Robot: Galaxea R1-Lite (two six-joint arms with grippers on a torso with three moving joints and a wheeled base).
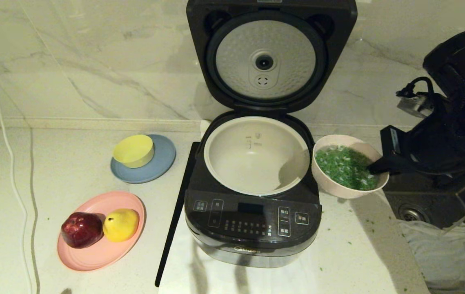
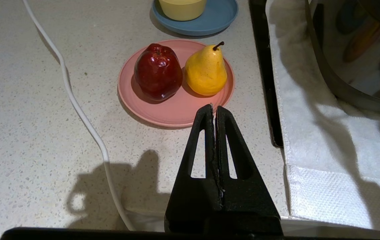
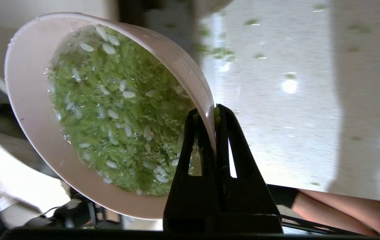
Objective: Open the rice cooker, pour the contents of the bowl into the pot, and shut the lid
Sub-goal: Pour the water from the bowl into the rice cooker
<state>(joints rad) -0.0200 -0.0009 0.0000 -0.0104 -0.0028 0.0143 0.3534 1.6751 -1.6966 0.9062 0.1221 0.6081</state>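
The rice cooker (image 1: pixel 252 228) stands at the centre of the counter with its lid (image 1: pixel 267 61) swung upright, dimpled silver underside facing me. The off-white pot (image 1: pixel 256 157) inside holds nothing. Right of the cooker, the pale pink bowl (image 1: pixel 330 181) is held up level with the pot's rim and filled with wet green contents (image 1: pixel 344 167). My right gripper (image 1: pixel 375 167) is shut on the bowl's right rim. In the right wrist view the bowl (image 3: pixel 29 100), the contents (image 3: pixel 116 110) and the right gripper (image 3: pixel 214 111) pinching the rim show close up. My left gripper (image 2: pixel 214 108) is shut on nothing, held back at the counter's front edge, left of the cooker.
A pink plate (image 1: pixel 93 253) carries a red apple (image 1: pixel 81 229) and a yellow pear (image 1: pixel 121 224). A yellow bowl (image 1: pixel 133 150) sits on a blue plate (image 1: pixel 163 161). A white cable (image 1: pixel 12 171) runs along the left. A sink (image 1: pixel 420 204) lies at right. Green bits are scattered on the counter.
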